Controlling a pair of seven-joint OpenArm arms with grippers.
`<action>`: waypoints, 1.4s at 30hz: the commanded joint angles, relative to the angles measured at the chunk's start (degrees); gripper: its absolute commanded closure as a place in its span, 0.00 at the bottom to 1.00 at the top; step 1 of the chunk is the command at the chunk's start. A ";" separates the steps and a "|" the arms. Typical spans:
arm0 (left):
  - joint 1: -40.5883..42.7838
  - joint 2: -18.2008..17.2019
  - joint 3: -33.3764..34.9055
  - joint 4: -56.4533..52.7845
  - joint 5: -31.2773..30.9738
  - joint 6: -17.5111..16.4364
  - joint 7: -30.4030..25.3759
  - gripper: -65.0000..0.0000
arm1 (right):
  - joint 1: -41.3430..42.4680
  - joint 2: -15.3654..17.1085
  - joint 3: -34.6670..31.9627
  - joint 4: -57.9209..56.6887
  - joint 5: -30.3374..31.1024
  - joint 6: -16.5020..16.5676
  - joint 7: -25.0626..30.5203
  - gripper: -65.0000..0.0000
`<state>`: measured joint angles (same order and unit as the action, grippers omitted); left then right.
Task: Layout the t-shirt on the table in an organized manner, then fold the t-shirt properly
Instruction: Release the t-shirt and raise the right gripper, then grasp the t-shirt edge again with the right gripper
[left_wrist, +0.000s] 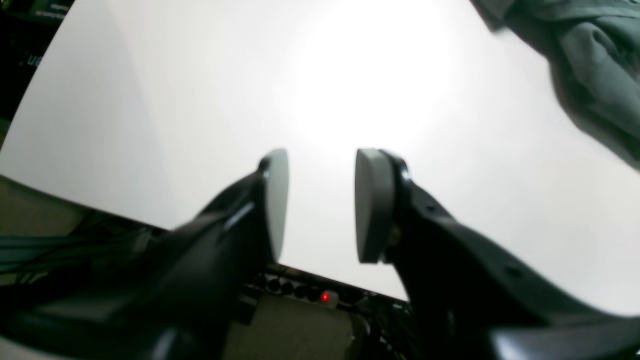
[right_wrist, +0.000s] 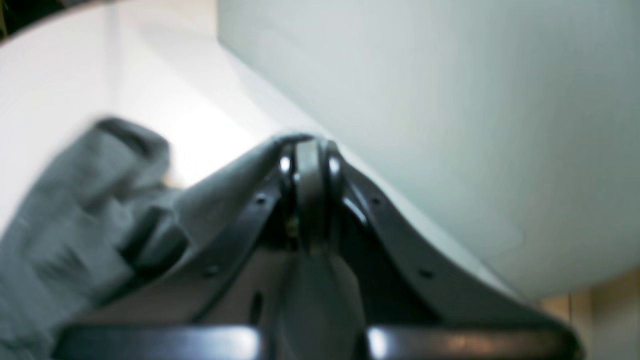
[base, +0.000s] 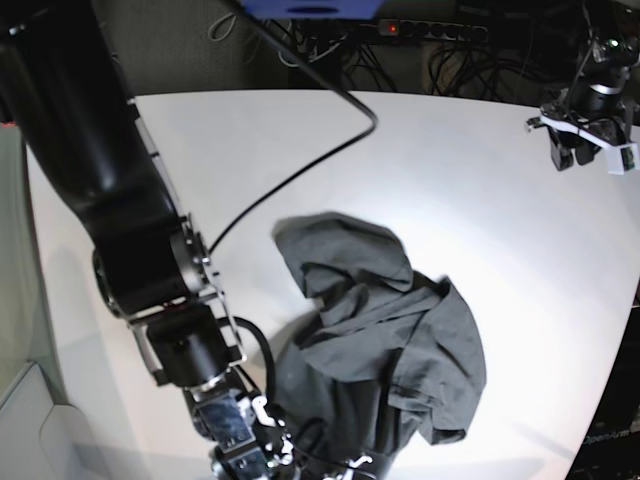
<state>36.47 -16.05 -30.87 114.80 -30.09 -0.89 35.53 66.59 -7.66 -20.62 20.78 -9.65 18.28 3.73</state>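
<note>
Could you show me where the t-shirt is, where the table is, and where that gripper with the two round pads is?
t-shirt (base: 385, 350): base view, middle of the crumpled grey cloth.
table (base: 470, 180): base view, bare white top beyond the shirt.
left gripper (left_wrist: 321, 205): left wrist view, gap midway between its pads.

- T-shirt (base: 385, 345): dark charcoal grey, no print visible; crumpled in a loose, heavily wrinkled heap, not laid flat. Lies near-centre, toward the near edge, folds overlapping.
- Counter (base: 480, 170): white, smooth, matte, curved edge; bare on the far and right sides of the shirt.
</note>
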 joint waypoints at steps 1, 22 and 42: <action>0.32 -0.69 -0.47 0.93 -0.11 0.05 -1.29 0.67 | 2.12 -0.82 0.27 2.39 0.90 -0.39 2.12 1.00; 1.99 -0.69 -0.47 0.93 -0.11 0.05 -1.81 0.67 | -9.05 2.08 6.60 8.28 0.81 -8.57 1.33 0.30; 1.47 -0.69 -0.47 0.93 -0.11 0.05 -1.81 0.67 | -32.17 -0.47 8.45 34.39 0.99 -3.38 -18.54 0.30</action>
<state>37.71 -16.16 -30.89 114.80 -30.06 -0.84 34.94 32.82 -7.86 -12.34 54.33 -8.78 14.96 -15.97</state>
